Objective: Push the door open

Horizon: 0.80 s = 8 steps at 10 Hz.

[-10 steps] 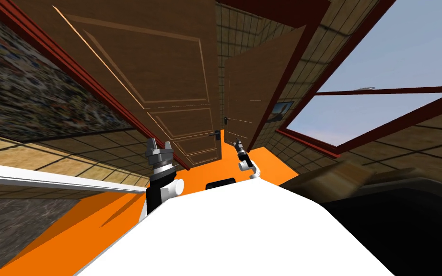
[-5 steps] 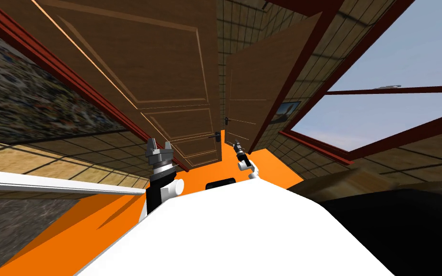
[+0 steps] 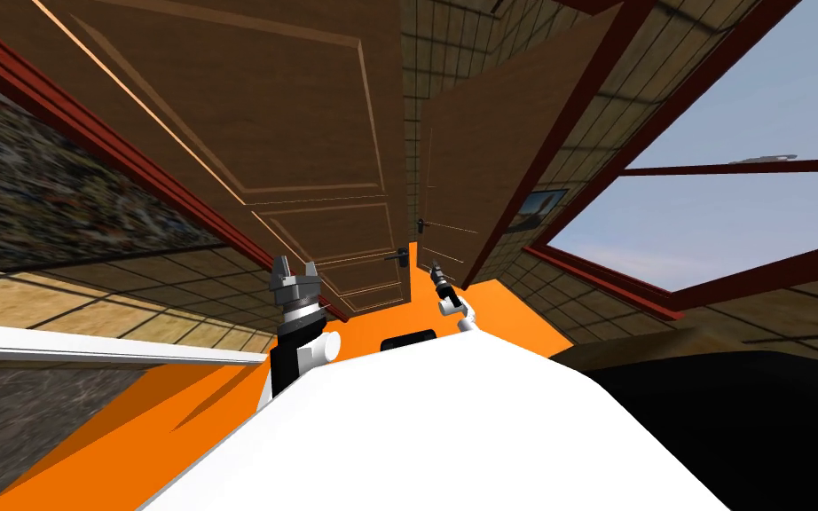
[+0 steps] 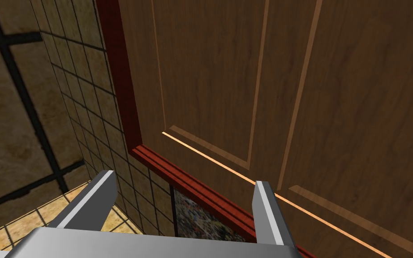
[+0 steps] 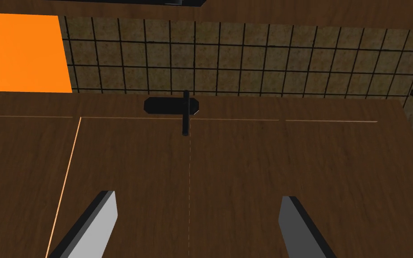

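Brown panelled door, standing ajar directly ahead of the right gripper, with a second panelled door ahead of the left gripper; a tiled wall and an orange floor showed past the ajar door's free edge, beyond the right gripper. The main hazard, as judged, was a glancing push: the wood-grained face lay at a shallow slant to the right gripper's line of reach, so the thin blades could have skidded along it instead of driving it, leaving the door only part open. A second hazard was loss of contact, since the door might have swung away further than the outstretched arm could follow unless the base advanced with it. A third concerned the idle arm: the left gripper hovered close to the dark red frame beside the second door, and a forward move of the body could have run it into either. The black lever handle on its plate lay a little beyond the right gripper's tips, and a blade sliding that way could have snagged under the lever. The right gripper's fingers were spread wide and clasped nothing, aimed at the flat panel on the near side of the handle; whether their tips touched the door could not be told. The left gripper was likewise parted and empty
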### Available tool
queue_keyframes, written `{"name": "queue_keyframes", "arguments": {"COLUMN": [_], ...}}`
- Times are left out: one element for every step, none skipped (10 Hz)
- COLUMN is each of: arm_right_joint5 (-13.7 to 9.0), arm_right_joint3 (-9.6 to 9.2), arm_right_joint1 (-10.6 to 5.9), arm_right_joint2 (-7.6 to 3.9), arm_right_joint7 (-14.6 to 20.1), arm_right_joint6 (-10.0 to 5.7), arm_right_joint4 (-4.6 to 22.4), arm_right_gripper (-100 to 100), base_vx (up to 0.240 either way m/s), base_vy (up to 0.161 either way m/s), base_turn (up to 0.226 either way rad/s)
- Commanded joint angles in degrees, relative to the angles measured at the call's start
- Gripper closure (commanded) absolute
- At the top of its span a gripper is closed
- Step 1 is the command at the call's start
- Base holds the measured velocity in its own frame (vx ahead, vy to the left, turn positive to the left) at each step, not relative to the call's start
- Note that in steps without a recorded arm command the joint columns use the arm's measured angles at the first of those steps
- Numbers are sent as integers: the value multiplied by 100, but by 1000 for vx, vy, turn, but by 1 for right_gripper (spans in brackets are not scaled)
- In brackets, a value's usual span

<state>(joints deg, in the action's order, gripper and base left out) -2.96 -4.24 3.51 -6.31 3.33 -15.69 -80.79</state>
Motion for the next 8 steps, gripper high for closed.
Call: {"name": "queue_keyframes", "arguments": {"arm_right_joint5": [9, 15, 11, 36, 47, 60, 76, 92], "arm_right_joint3": [-12, -21, -16, 176, 263, 367, 493, 619], "arm_right_joint1": [-83, -126, -104, -217, -266, -325, -395, -466], "arm_right_joint2": [3, 3, 4, -3, -5, -7, -8, -9], "arm_right_joint7": [-2, -1, -4, -73, -106, -144, -191, -238], "arm_right_joint6": [-1, 20, -4, -56, -78, -105, -137, -169], "arm_right_joint4": [204, 298, 255, 390, 445, 509, 588, 667], "arm_right_gripper": [-100, -100, -100, -100, -100, -100, -100, -100], "base_vx": [107, 106, 48, 87, 103, 74, 101, 94], "base_vy": [-36, -37, -18, -106, -187, -173, -159, -187], "base_turn": [23, 34, 10, 165, 194, 128, 132, 143]}}
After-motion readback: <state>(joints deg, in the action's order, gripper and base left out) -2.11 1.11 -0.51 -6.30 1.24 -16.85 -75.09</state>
